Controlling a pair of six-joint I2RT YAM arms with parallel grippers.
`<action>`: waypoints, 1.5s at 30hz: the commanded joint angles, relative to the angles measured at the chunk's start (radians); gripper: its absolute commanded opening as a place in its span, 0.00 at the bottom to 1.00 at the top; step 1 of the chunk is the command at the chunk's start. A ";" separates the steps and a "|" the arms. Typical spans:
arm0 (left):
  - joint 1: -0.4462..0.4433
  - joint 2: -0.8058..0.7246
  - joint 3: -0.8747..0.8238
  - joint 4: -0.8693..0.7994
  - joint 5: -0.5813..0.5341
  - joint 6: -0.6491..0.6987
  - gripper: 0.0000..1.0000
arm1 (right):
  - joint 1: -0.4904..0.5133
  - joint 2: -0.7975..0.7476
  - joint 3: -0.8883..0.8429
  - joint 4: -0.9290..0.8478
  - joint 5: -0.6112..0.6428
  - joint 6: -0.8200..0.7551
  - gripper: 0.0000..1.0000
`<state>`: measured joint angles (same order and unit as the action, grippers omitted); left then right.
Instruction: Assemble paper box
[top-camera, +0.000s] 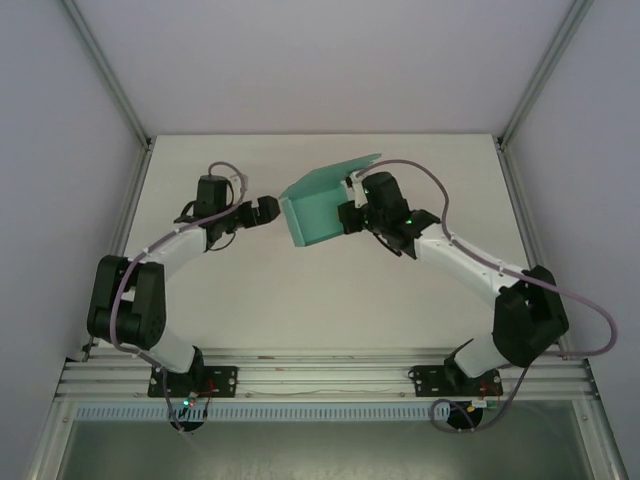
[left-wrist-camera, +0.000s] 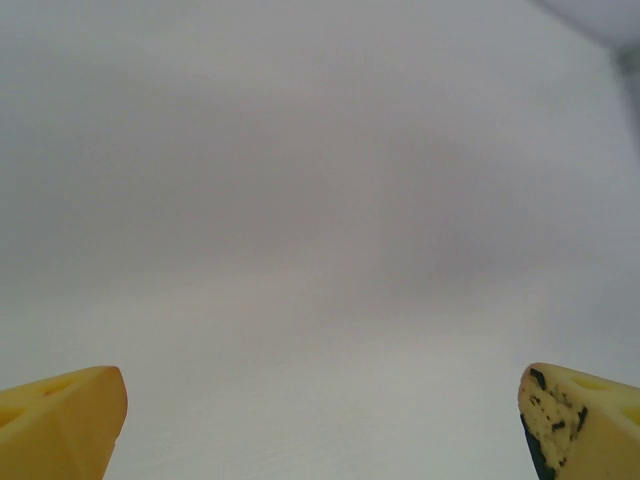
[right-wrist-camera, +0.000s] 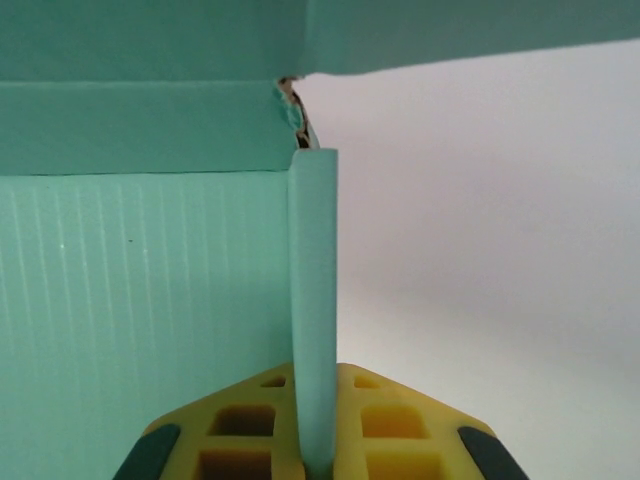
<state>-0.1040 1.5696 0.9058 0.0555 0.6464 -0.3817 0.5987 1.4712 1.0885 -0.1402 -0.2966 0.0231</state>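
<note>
Right gripper (top-camera: 350, 216) clenched on the box (top-camera: 315, 218) right wall, mid-table. Cavity faces up, lid flap raised at far edge, hinge running left-right, slanted. Left gripper (top-camera: 267, 209) released, just beside box's left edge. Table (top-camera: 300, 300) open nearside.

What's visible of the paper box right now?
The paper box is teal-green thin sheet, faintly ribbed, partly folded: a broad panel, raised side walls, one wide flap open. It is tilted at mid-table. The fingers of the right gripper clamp one upright side wall; the left gripper is apart from it.
</note>
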 joint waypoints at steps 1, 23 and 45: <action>-0.010 0.058 0.022 0.265 0.401 -0.055 1.00 | -0.002 0.014 -0.038 0.137 -0.173 0.027 0.00; -0.185 0.199 0.205 0.396 0.630 -0.064 1.00 | 0.158 0.299 0.136 0.047 0.491 0.092 0.00; -0.040 0.107 0.115 -0.115 -0.129 0.032 1.00 | 0.113 -0.021 -0.010 -0.205 0.562 0.249 0.00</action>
<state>-0.1730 1.7172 1.0431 0.0513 0.7120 -0.3664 0.7235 1.4761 1.0832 -0.2180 0.2127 0.2588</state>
